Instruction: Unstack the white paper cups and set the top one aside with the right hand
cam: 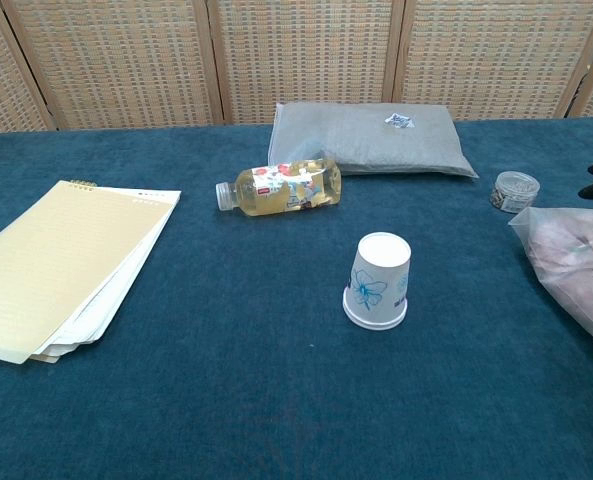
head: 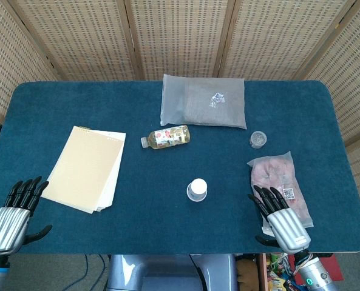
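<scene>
Only blue flower print on paper cups point(cam: 377, 283).

Both hands, left hand point(head: 13, 213) and right hand point(head: 281, 219), have ribbed silver metal backs and glossy black fingers; a green light glows at the right wrist point(head: 309, 280).

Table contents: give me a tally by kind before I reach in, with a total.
Paper cup stack, upside down: 1
Bottle, lying on its side: 1
Notepad: 1
Grey padded bag: 1
Clear bag with pink contents: 1
Small round container: 1
Total: 6
</scene>
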Motion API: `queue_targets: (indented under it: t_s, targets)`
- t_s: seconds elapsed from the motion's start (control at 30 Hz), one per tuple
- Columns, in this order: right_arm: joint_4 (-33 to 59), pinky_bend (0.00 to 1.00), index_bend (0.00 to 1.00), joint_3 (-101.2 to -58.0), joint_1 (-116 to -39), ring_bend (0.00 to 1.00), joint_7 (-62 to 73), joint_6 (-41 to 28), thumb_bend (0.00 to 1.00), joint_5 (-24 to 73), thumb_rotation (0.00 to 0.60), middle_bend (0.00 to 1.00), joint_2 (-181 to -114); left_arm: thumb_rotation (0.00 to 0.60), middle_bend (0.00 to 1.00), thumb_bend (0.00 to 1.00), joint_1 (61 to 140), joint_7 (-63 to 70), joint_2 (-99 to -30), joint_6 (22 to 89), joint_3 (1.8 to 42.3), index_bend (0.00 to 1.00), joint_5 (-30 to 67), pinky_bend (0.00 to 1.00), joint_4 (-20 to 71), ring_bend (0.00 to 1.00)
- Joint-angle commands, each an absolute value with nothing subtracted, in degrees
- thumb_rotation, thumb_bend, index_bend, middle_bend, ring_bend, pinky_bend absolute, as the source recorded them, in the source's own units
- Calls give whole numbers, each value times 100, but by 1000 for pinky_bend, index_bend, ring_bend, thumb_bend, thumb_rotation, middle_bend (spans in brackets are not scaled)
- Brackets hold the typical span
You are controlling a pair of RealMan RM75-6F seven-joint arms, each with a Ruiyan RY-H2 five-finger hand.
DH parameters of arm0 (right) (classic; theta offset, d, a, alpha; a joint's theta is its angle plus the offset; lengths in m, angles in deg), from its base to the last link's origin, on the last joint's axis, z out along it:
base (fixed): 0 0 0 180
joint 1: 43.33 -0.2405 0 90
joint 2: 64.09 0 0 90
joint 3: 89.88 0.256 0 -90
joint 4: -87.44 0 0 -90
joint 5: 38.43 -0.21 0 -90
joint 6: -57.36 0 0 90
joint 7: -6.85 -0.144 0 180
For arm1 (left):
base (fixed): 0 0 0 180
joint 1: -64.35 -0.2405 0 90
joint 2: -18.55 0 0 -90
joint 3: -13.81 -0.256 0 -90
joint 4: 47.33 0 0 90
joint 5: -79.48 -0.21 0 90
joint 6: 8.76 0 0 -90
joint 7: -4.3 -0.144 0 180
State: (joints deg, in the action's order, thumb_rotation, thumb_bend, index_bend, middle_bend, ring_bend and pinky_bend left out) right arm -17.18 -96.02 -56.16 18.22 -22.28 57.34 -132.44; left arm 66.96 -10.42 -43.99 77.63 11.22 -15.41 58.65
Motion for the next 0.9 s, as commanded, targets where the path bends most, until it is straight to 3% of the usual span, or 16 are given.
queue_targets:
  t_s: [0.03, 0.6, 0.9]
  targets:
    - [-1710, 0, 85, -9597, -5610, 0, 1826, -2203, 315, 5741, 600, 0, -13248, 600, 0, 189, 6688, -1044, -4392, 7777, 1123, 0, -1545, 0, 5872, 0]
    - [-1865, 0, 85, -9396, -5686, 0, 2034, -1974, 315, 5634, 600, 0, -13277, 600, 0, 189, 6677, -930, -4309, 7767, 1118, 0, -1498, 0, 5874, 0]
    - [-2328, 0, 85, -8716, -6375, 0, 2864, -1208, 316, 5224, 600, 0, -13284, 600, 0, 189, 6685, -979, -4324, 7799, 1129, 0, -1575, 0, 5946, 0]
